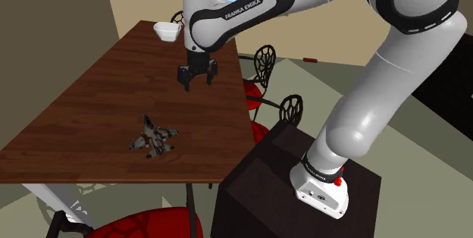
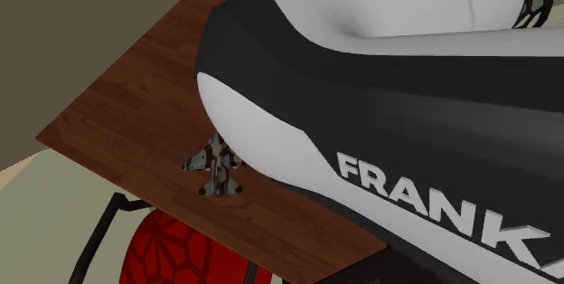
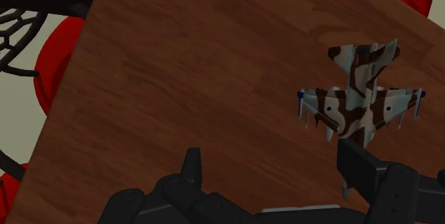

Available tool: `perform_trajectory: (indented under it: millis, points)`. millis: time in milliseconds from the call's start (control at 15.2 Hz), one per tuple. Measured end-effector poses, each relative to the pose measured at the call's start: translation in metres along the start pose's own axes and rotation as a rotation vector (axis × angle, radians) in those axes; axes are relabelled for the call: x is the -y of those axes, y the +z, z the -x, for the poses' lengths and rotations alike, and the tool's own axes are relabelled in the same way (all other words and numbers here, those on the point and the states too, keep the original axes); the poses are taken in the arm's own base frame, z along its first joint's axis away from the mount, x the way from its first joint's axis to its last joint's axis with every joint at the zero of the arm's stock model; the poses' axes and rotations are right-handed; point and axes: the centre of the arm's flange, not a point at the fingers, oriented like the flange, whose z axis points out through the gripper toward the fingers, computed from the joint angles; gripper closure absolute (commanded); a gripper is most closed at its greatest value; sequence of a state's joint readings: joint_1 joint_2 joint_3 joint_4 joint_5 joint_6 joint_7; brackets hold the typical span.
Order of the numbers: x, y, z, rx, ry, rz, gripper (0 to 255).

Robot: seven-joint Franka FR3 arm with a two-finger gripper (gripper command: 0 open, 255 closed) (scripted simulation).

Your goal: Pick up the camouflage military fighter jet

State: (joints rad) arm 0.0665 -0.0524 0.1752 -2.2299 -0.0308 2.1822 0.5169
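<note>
Wrist view — camouflage-mottled jet [image 3: 360,101], wood-grain table [image 3: 178,80]

One camouflage jet [image 1: 154,138] and one white bowl [image 1: 167,29] on the single wooden table [image 1: 98,85] (dark brown) — at least three red-seated chairs [image 1: 290,108] along the table's edges.

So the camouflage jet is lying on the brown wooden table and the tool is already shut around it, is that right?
Not quite. The camouflage jet does lie on the brown wooden table, but the tool is not shut around it. The shoulder view shows it hanging open above the table, apart from the jet.
</note>
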Motion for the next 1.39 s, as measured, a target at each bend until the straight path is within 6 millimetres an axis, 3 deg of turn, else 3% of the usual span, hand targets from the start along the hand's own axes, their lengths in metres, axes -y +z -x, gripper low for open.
perform_trajectory:
  millis: [198,1056,1386]
  points:
    - [0.025,0.019,-0.017,0.005,0.007,-0.003,0]
    - [0.136,0.136,-0.094,0.029,0.040,-0.016,0]
    - [0.173,0.168,-0.128,0.038,0.053,-0.020,0]
